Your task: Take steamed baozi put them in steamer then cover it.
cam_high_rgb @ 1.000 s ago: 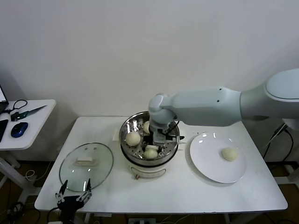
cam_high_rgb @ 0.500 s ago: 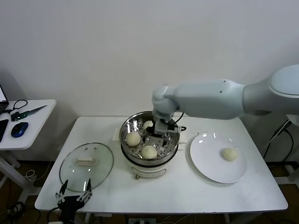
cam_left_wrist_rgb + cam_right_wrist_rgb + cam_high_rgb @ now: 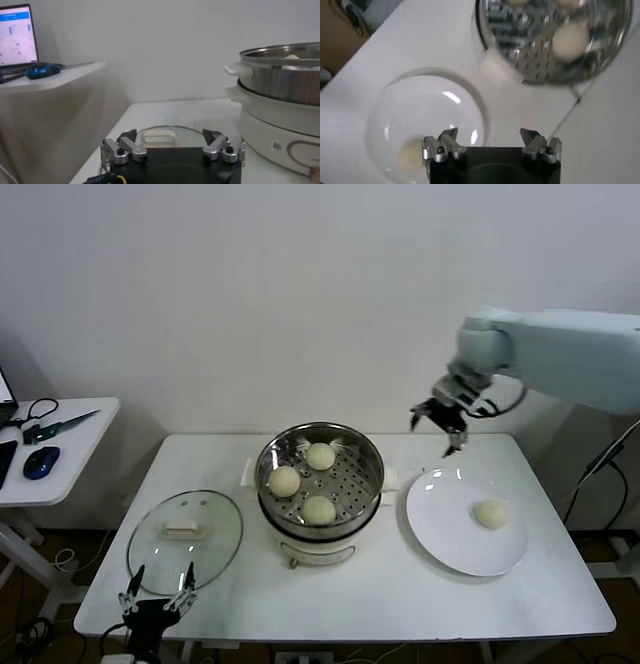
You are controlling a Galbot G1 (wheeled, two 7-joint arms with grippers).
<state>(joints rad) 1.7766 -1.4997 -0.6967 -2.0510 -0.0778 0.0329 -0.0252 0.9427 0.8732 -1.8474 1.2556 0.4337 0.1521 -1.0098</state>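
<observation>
Head overlooks table (image 3: 400,604); wrists seemingly share steamer (image 3: 320,484).
</observation>
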